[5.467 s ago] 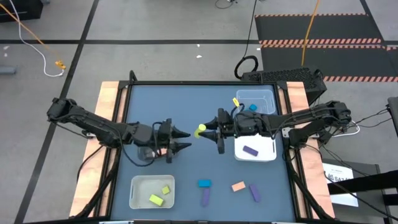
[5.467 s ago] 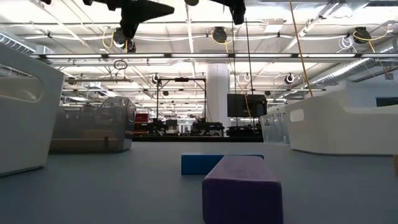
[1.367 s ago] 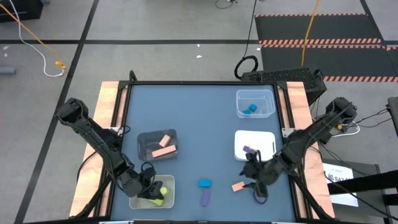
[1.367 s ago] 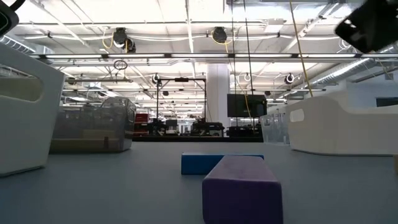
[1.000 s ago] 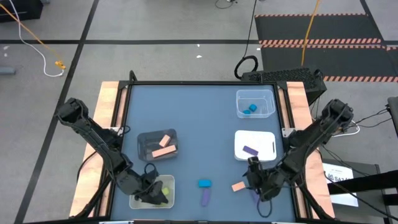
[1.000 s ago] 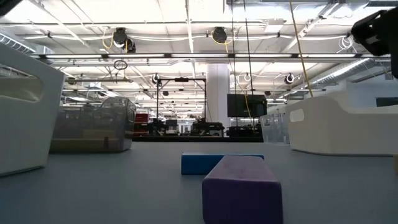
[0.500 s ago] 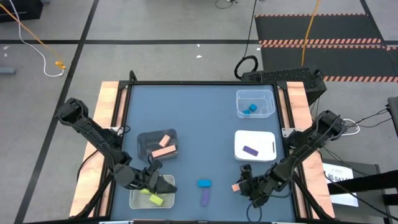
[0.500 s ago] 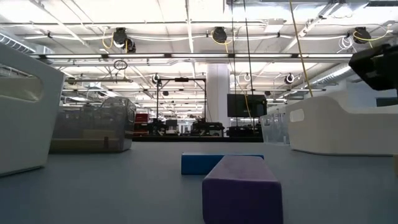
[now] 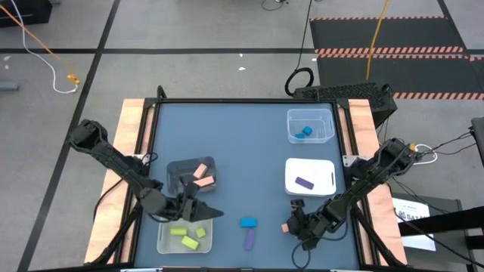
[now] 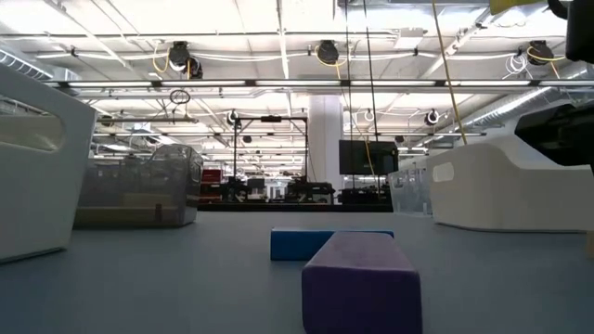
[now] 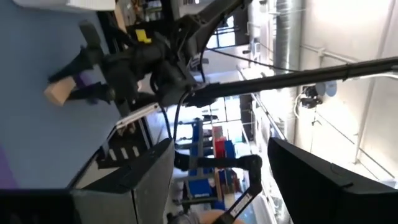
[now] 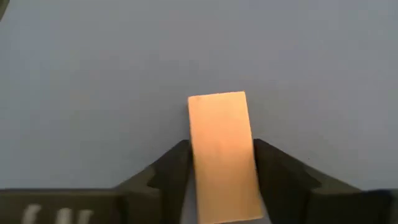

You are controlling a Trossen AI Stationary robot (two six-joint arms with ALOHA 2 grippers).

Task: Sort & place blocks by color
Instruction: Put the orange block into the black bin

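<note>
The tabletop [image 9: 242, 136] is a blue-grey sheet with pale wooden strips along its left and right edges, and its middle and far part are bare, so there is wide free room there. The near edge is more crowded. The right gripper [image 9: 290, 226] is low at the near right part of the tabletop, and its fingers [image 12: 176, 165] press on both long sides of a salmon-tan block [image 12: 222, 152], so it grips this block just above the surface. The left gripper [image 9: 209, 214] hovers at the near left, above the far rim of the white bin [image 9: 164, 243], with its fingers spread apart and nothing between them. A blue block [image 9: 248, 223] and a purple bar [image 9: 249, 240] lie free on the tabletop between the two grippers, near the front edge and close to each other. In the white bin lie three yellow-green blocks [image 9: 190, 242]. Behind it, the dark bin [image 9: 172, 168] holds two salmon-tan pieces [image 9: 201, 171]. On the right side, the clear bin [image 9: 327, 115] at the far part holds two blue pieces [image 9: 304, 132], and the white tray [image 9: 318, 170] nearer to the front holds one purple piece [image 9: 304, 182]. Around the table is a grey floor with dark lines and some cables; the low view shows a large hall with ceiling lamps behind.
</note>
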